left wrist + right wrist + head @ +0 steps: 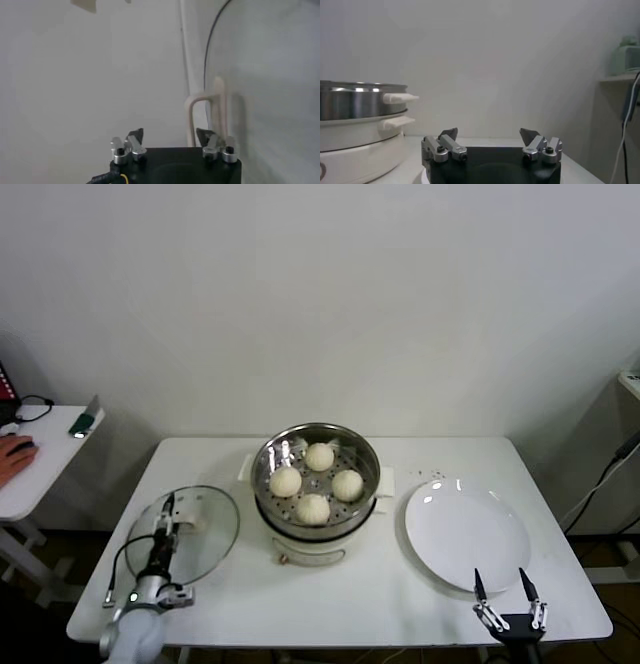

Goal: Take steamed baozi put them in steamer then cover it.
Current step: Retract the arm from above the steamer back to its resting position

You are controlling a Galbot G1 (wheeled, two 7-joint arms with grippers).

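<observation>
On the white table, four buns sit in the steamer. Left gripper straddles the glass lid's handle, jaws spread; right gripper waits open near the plate

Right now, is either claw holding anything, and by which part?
Nothing is clearly held. The left claw straddles the glass lid's white handle, jaws still apart. The right claw hangs open near the plate.
</observation>
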